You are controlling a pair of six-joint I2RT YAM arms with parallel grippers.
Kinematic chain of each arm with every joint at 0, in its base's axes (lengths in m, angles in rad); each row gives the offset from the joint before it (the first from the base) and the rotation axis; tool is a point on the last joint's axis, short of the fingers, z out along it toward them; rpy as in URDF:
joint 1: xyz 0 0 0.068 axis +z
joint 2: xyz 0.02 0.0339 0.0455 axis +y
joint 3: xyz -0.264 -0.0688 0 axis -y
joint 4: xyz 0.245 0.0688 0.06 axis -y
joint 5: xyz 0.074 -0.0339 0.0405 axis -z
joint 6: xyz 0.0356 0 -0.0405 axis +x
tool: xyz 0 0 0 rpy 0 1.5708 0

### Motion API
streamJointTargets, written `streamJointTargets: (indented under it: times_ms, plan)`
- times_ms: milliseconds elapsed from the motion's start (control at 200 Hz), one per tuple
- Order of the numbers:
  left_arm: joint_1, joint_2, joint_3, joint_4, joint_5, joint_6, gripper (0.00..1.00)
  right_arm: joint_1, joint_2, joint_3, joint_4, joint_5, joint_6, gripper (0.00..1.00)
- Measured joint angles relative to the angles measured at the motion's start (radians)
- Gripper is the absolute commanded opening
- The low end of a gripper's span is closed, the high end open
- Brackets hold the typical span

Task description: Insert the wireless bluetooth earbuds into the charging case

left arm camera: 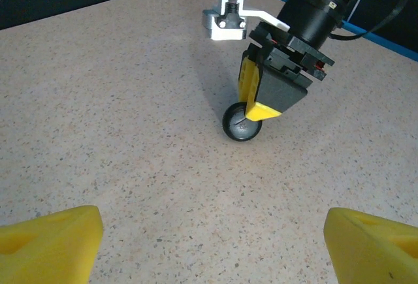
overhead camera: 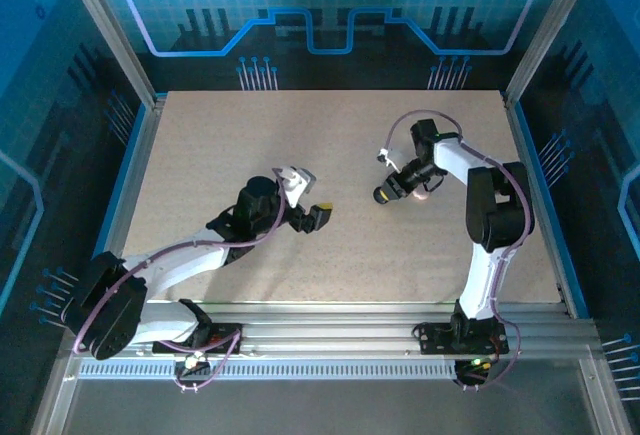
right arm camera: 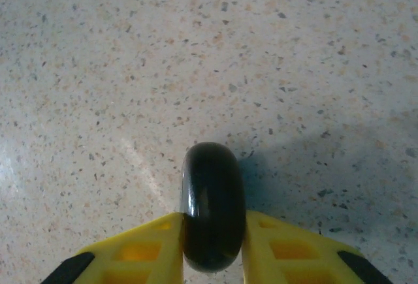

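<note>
Grip locked on the right: right claw [right arm camera: 212, 251] clenched tight on the charging case cap [right arm camera: 212, 192], black round disc stood up on edge between the two yellow fingers [right arm camera: 140, 254], lower rim down at the speckled worktop [right arm camera: 196, 49] and seemingly touching it, a little right of the worktop's middle. Left claw [left arm camera: 212, 241] released, nothing in it, yellow fingers [left arm camera: 52, 245] spread wide and hanging high over the worktop, pointed straight at the cap from the left, near it but clear of any contact. Cap's shadow [right arm camera: 281, 166] off to its right in the right wrist view.
</note>
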Motion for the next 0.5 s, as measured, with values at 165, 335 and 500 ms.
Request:
streamJointTargets:
  times_ms: [165, 335, 500]
  plan:
    - [0.029, 0.0, 0.0, 0.0, -0.001, -0.037, 0.88, -0.001, 0.011, 0.004, -0.005, 0.037, 0.019, 0.43]
    - [0.073, -0.001, 0.0, -0.001, -0.024, -0.084, 0.89, -0.002, 0.011, 0.011, -0.002, 0.085, 0.043, 0.47]
    - [0.127, -0.031, -0.002, -0.017, -0.093, -0.12, 0.93, -0.003, -0.001, 0.006, 0.019, 0.115, 0.063, 0.48]
